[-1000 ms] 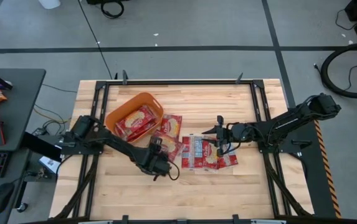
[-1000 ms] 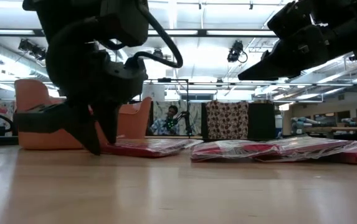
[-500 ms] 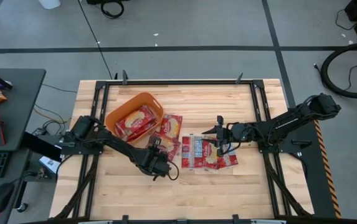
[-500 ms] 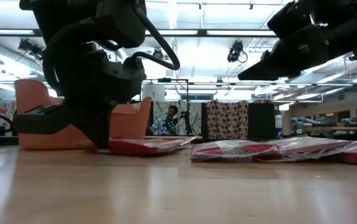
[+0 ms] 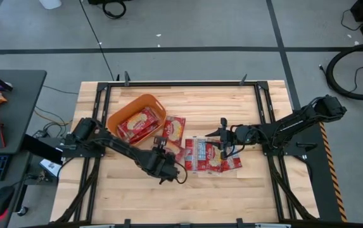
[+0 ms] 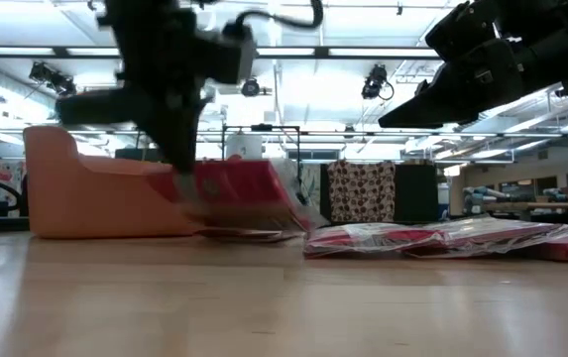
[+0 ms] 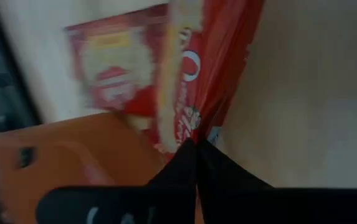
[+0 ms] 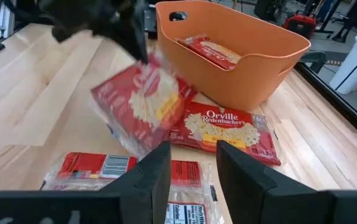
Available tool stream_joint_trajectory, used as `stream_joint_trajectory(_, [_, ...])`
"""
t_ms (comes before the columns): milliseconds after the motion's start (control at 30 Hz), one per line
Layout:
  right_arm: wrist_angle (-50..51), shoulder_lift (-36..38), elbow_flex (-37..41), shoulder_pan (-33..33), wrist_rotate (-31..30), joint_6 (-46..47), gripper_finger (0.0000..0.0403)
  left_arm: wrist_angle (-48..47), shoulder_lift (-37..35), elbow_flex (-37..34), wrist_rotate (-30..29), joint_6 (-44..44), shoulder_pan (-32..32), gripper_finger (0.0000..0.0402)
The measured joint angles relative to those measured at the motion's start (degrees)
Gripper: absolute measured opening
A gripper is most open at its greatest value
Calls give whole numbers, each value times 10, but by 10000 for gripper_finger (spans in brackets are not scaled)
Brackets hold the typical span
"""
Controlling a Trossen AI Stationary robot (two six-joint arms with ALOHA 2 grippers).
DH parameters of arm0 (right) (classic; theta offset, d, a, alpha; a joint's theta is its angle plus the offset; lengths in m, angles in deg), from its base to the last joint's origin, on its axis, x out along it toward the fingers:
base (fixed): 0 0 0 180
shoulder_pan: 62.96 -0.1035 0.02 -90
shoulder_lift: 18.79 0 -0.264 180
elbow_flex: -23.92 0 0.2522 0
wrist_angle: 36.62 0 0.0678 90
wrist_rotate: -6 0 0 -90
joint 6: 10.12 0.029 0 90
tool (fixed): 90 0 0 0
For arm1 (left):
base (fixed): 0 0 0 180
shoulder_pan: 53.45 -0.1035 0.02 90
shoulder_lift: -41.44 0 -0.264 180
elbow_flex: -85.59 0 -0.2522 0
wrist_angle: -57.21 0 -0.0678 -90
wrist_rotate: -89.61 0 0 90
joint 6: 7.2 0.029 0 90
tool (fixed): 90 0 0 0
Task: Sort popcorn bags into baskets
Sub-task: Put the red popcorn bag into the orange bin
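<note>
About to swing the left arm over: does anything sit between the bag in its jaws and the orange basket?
Nothing visible does. The left gripper holds a popcorn bag above the table; another popcorn bag lies flat below the path, beside the basket, whose open top already holds packets.

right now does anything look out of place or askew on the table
Nothing damaged or spilled. One popcorn bag hangs tilted off the table, pinched at its edge by the left hand, near the orange basket. The others lie flat.

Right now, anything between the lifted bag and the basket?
No; one popcorn bag lies flat on the table beside the basket; right wrist view shows it.
</note>
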Motion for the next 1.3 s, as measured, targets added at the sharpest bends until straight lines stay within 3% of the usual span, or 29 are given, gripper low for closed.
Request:
stream_joint_trajectory(200, [4,0,0,0,0,-9,132,-139,0,87,-38,-8,-8,1])
stream_joint_trajectory(367, [4,0,0,0,0,-13,132,-259,-3,134,-36,-97,-35,1])
stream_joint_trajectory(433, [4,0,0,0,-1,-11,132,-265,-17,133,-33,-124,-44,1])
stream_joint_trajectory(900, [13,0,0,0,-4,-2,132,-267,-232,21,-47,-283,-94,1])
stream_joint_trajectory(1133, [6,0,0,0,-4,1,132,-268,-274,-70,-3,-352,-162,1])
stream_joint_trajectory(1300, [4,0,0,0,-4,-2,132,-239,-274,-132,66,-353,-235,4])
